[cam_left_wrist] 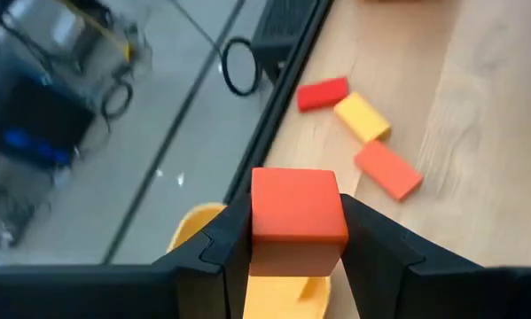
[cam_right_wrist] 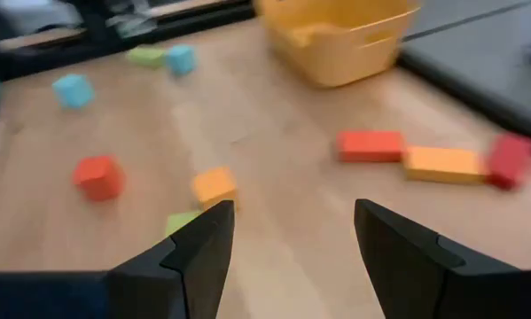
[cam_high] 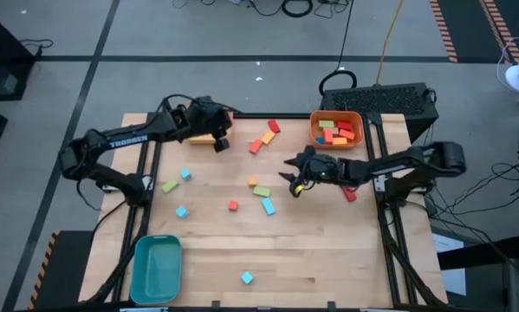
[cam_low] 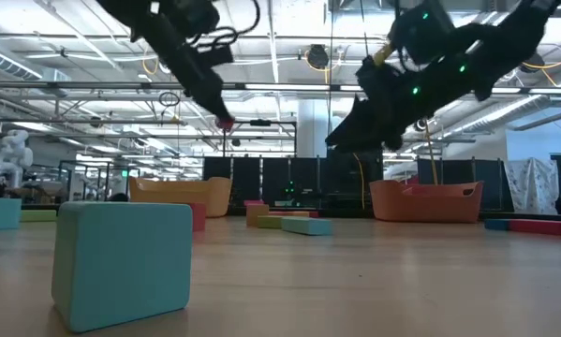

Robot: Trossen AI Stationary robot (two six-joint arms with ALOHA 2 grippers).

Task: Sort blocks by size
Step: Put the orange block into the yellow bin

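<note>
Near edge of the wooden surface (cam_high: 328,260): a teal bin (cam_high: 156,269) at the left corner, and a lone light blue cube (cam_high: 246,277) toward the middle; in the low view that cube (cam_low: 123,264) fills the foreground.

Mid-surface, a loose scatter of blocks: red cube (cam_high: 233,205), orange cube (cam_high: 252,181), green block (cam_high: 262,191) and light blue bar (cam_high: 269,206) close together; farther left a green block (cam_high: 170,185) and two light blue cubes (cam_high: 182,211) (cam_high: 185,174). A red block (cam_high: 350,196) lies partly under the right arm.

Right hand (cam_high: 294,183) hangs above the surface just right of the orange and green pieces. Its fingers (cam_right_wrist: 199,257) stand wide apart with nothing between them; the right wrist view shows bare wood in the gap, the orange cube (cam_right_wrist: 214,187) and red cube (cam_right_wrist: 98,176) just beyond.

Farther back, three blocks lie in a diagonal row: orange (cam_high: 256,146), yellow-orange (cam_high: 267,136), red (cam_high: 274,126).

Left hand (cam_high: 222,144) is raised at the far left, over the yellow bin (cam_left_wrist: 199,226). It is clamped on an orange-red cube (cam_left_wrist: 297,217), fingers (cam_left_wrist: 221,252) pressed to both sides, block clear of the surface.

Far right corner: an orange bin (cam_high: 314,139) holding a heap of red, orange, green and blue blocks (cam_high: 338,131).
</note>
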